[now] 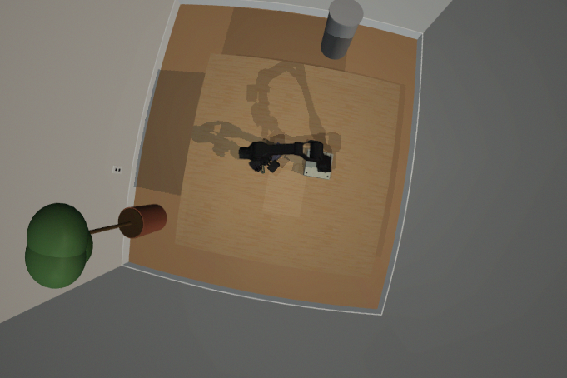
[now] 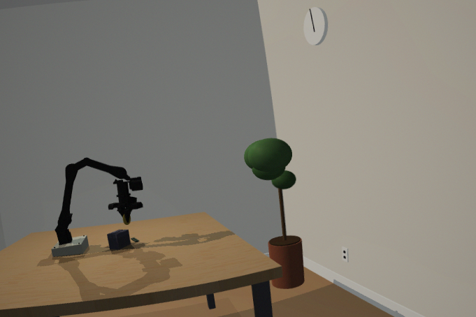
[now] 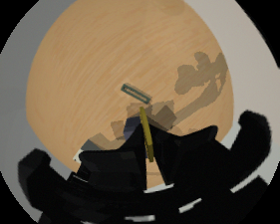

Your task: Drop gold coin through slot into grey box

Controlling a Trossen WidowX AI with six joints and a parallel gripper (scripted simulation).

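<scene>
1. In the exterior view we see the grey box (image 2: 118,239) on the table (image 2: 193,261), below and slightly left of the gripper (image 2: 126,219).
2. The gripper pinches the gold coin (image 2: 126,219), held in the air.
3. Only the wrist view shows the coin (image 3: 147,135) edge-on, with the dark-green holder (image 3: 136,94) beyond it.

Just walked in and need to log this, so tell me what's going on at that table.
A single black robot arm is carrying a thin gold coin, pinched on edge in its gripper and lifted above the wooden table. The small green holder it came from sits empty on the table. The dark box with the slot stands beside the holder, below and slightly to one side of the coin. The coin has not yet gone into the box.
</scene>
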